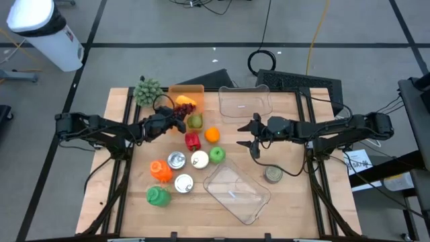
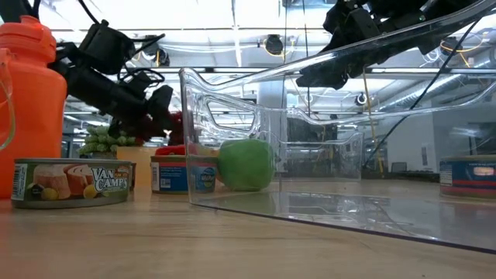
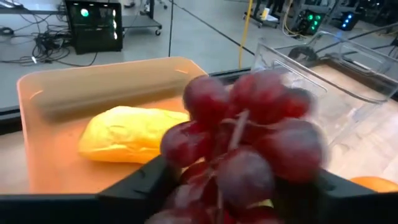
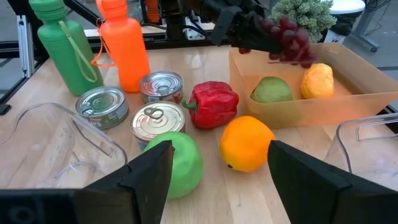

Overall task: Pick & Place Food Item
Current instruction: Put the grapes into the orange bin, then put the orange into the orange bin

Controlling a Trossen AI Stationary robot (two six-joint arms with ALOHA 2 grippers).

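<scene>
Left wrist view: red grapes point(image 3: 249, 149) within left gripper point(image 3: 242, 199) (loosely closed around them) above orange bin point(image 3: 56, 112).

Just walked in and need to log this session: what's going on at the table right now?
The left tool is carrying a bunch of red grapes over the orange bin, which already holds a yellow lemon-like fruit and a green fruit. The right tool hangs open above the middle of the table, holding nothing. A red pepper, an orange, a green apple, cans and two bottles sit outside the bin.
</scene>
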